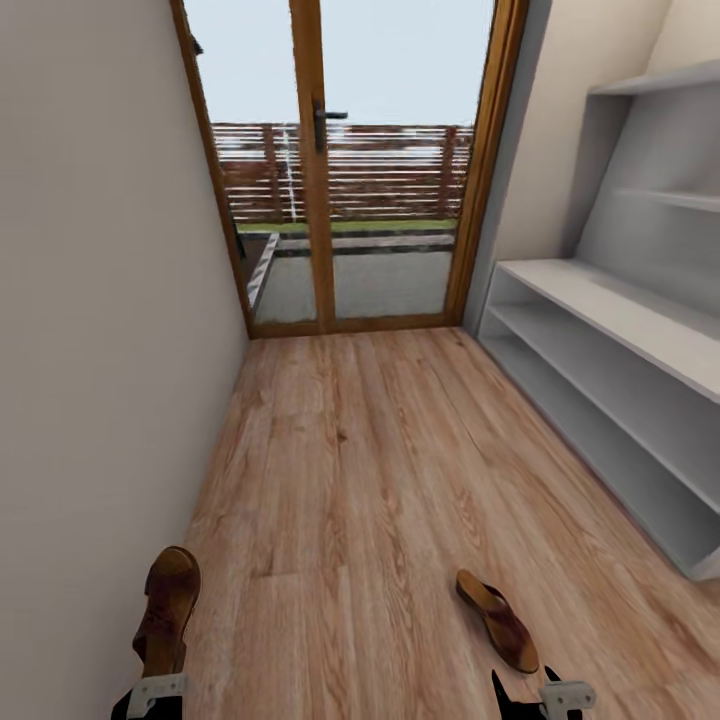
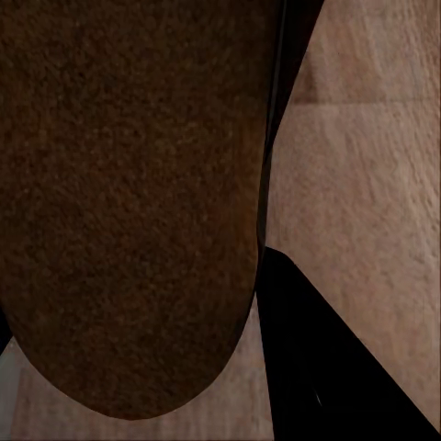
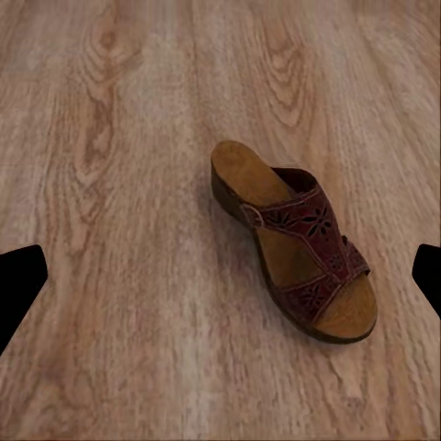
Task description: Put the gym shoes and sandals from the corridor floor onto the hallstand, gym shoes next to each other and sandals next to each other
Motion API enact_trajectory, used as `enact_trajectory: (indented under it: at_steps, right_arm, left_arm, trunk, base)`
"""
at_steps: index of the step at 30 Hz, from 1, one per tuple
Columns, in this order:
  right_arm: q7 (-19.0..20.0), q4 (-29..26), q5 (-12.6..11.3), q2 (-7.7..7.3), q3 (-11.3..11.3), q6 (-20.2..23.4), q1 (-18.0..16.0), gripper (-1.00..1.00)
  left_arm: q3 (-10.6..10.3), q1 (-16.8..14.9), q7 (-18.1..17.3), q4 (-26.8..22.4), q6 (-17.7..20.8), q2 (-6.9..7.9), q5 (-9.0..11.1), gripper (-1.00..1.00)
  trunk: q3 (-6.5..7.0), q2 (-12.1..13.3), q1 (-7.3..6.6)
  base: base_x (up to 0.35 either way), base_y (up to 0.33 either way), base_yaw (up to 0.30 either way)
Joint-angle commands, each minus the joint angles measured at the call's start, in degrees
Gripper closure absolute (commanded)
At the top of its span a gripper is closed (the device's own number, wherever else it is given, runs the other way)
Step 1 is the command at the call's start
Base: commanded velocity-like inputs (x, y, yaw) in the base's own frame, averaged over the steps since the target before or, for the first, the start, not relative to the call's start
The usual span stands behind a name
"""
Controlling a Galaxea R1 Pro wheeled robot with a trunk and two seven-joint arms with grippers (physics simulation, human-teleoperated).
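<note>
One dark-brown sandal [image 1: 168, 608] stands up from my left gripper [image 1: 158, 672], which is shut on it at the picture's lower left, close to the wall. Its brown sole [image 2: 129, 202] crowds the left wrist view beside a black finger [image 2: 322, 367]. The other sandal [image 1: 497, 619] [image 3: 294, 241] lies flat on the corridor floor [image 1: 350, 470], just ahead of my right gripper [image 1: 540, 697] [image 3: 220, 276], which hangs open above it. The hallstand [image 1: 610, 300] runs along the right wall with bare shelves. The gym shoes are out of view.
A wood-framed glass door [image 1: 320, 200] closes the far end of the corridor. A plain wall [image 1: 100, 350] bounds the left side. Wood planks stretch between the wall and the rack.
</note>
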Motion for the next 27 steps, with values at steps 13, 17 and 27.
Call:
enact_trajectory:
  at_steps: [13,17,27]
  right_arm:
    - [0.5,-0.1,0.1,-0.03,-0.5,-0.2,0.0,-1.00]
    - [0.5,-0.1,0.2,-0.04,-0.5,-0.2,0.0,-1.00]
    - [0.6,-0.2,0.2,-0.05,-0.5,-0.2,0.0,-1.00]
  left_arm:
    - [0.6,-0.1,-0.3,0.1,-0.1,-0.69,-0.7,1.00]
    - [0.6,-0.1,-0.3,0.1,-0.1,-0.86,-0.7,1.00]
    - [0.5,-0.1,-0.3,0.1,-0.1,-0.95,-0.8,1.00]
  trunk:
    - [-0.58,0.0,0.02]
    - [-0.61,0.0,0.02]
    - [-0.63,0.0,0.02]
  base:
    - [0.323,0.039,0.205]
    - [0.157,0.002,0.038]
    - [0.029,0.000,0.007]
